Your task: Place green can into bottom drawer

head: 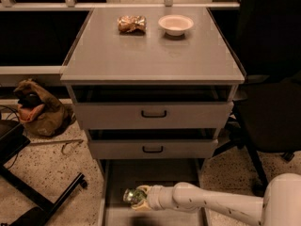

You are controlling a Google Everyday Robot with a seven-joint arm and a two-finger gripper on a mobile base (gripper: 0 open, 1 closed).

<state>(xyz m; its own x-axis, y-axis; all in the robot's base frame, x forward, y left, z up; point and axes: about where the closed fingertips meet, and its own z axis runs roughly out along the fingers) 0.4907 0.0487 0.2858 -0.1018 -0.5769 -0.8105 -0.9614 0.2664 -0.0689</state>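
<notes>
A grey cabinet (150, 55) fills the middle of the scene, its flat top surface lit from above. A black chair (270, 102) stands just right of it. The robot's white arm (216, 202) reaches in from the near right corner and runs leftward across the near end of the bottom drawer (155, 173), which is pulled out toward the viewer as a long grey tray below the two shallower drawers with black handles. The upper one (154, 113) and the middle one (153, 149) are both shut. A brown bag (40, 109) slumps on the speckled floor to the left of the cabinet. On the far part of the surface sit a pale bowl (175, 24) at right and a gold-brown foil packet (131, 23) just left of it, near each other but apart. The gripper (138, 197) is over the near left part of the bottom drawer, its cream fingers (141, 205) closed around the green can (132, 195). The can lies inside the drawer's outline, perhaps just above the floor; contact is unclear.
</notes>
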